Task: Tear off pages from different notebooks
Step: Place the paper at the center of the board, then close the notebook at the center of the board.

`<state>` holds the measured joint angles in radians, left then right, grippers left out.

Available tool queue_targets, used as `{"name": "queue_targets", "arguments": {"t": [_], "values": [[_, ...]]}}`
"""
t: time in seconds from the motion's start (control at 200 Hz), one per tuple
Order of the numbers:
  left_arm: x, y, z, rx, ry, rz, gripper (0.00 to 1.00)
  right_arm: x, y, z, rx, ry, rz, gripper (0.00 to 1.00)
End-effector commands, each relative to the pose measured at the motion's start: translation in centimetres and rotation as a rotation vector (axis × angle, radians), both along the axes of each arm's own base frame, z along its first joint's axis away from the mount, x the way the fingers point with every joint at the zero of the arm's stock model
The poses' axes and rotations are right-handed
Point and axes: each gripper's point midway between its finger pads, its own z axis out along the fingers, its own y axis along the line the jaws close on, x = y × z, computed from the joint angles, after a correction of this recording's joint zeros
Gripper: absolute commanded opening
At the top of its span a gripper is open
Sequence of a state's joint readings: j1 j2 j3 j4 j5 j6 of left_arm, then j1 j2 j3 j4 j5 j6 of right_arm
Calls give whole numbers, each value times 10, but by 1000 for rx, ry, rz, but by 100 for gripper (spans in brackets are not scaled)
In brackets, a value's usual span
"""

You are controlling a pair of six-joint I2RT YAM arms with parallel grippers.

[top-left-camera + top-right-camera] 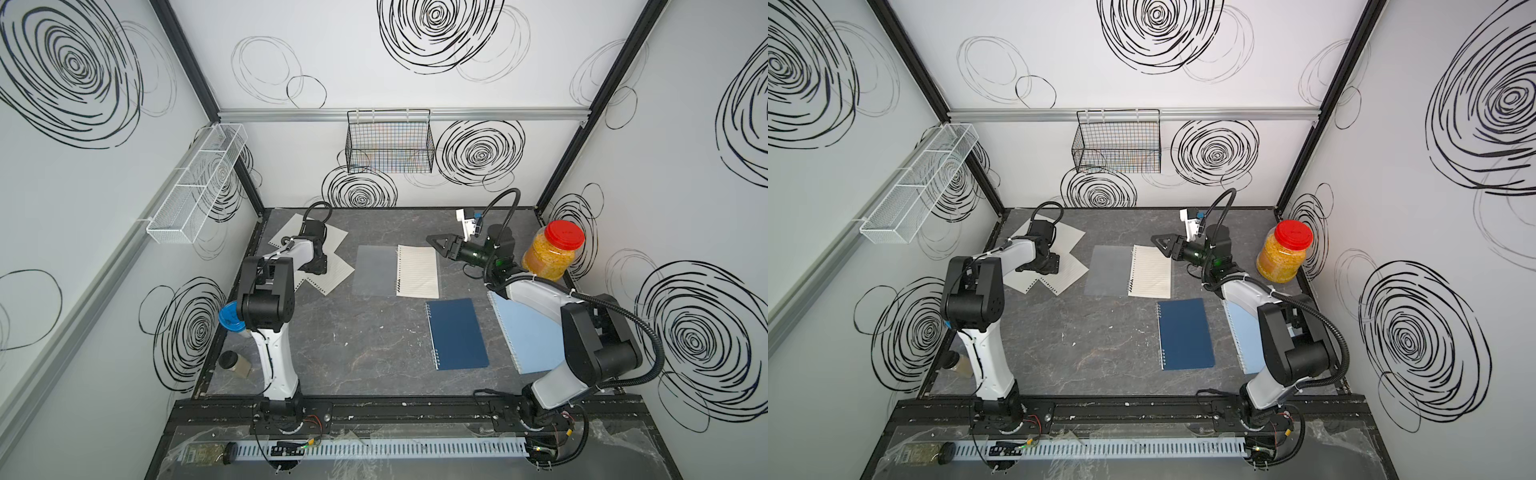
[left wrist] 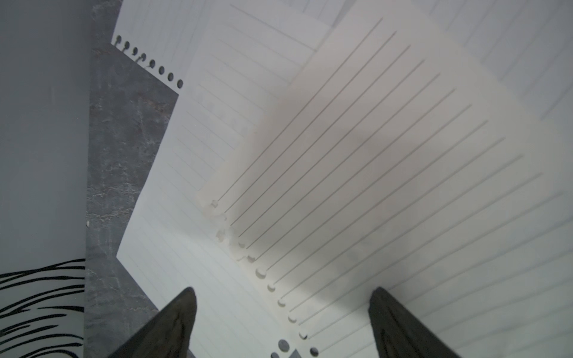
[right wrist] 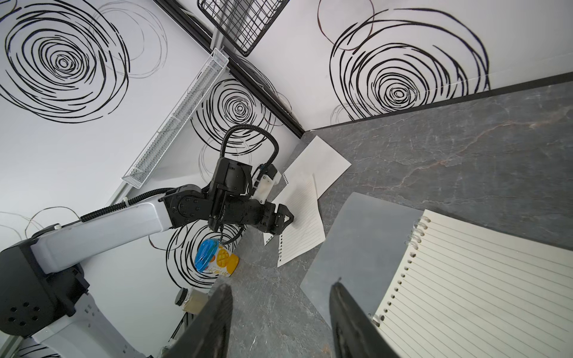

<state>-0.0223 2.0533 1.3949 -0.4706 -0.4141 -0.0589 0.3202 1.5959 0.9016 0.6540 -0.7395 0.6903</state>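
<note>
L hand point(image 2: 282, 293): jaws wide, empty, low over heap of loose cream lined pages point(image 2: 372, 155) at far-left of dark marbled counter point(image 1: 353, 353); contact w/ paper unclear.
R hand point(image 3: 280, 285): jaws part-spread, empty, above far edge of frosted clear-cover spiral notebook point(image 1: 417, 272), which lies open mid-counter.
Dark navy spiral notebook point(image 1: 457, 334) & light blue spiral notebook point(image 1: 525, 334): closed, nearer robot.
Est.: several pages already off; navy & blue prob. still to do.
</note>
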Motion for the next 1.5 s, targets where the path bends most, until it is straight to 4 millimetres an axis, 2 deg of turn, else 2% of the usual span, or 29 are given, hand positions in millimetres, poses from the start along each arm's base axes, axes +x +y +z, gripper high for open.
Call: {"name": "queue_targets", "arguments": {"t": [0.0,0.11,0.41,0.53,0.63,0.836,1.036,1.181,1.496], "values": [[-15,-1,-17,19,81,-17,92,-5,0,6,2,-27,9,54],[-7,-8,-3,-42,16,-22,92,-5,0,3,-4,-24,3,56],[16,-50,53,-347,-223,-94,93,-2,-3,-11,-30,7,-24,57],[22,-69,65,-454,-278,-132,93,0,-5,-25,-70,43,-44,57],[27,-94,69,-559,-291,-193,93,2,-6,-39,-108,79,-61,57],[37,-145,65,-685,-264,-314,91,10,-14,-81,-219,215,-115,57],[44,-182,52,-742,-215,-376,90,16,-20,-128,-313,369,-132,57],[49,-193,35,-743,-173,-378,90,17,-23,-152,-341,436,-135,57],[51,-207,16,-736,-117,-394,89,20,-36,-170,-359,478,-161,57]]}}
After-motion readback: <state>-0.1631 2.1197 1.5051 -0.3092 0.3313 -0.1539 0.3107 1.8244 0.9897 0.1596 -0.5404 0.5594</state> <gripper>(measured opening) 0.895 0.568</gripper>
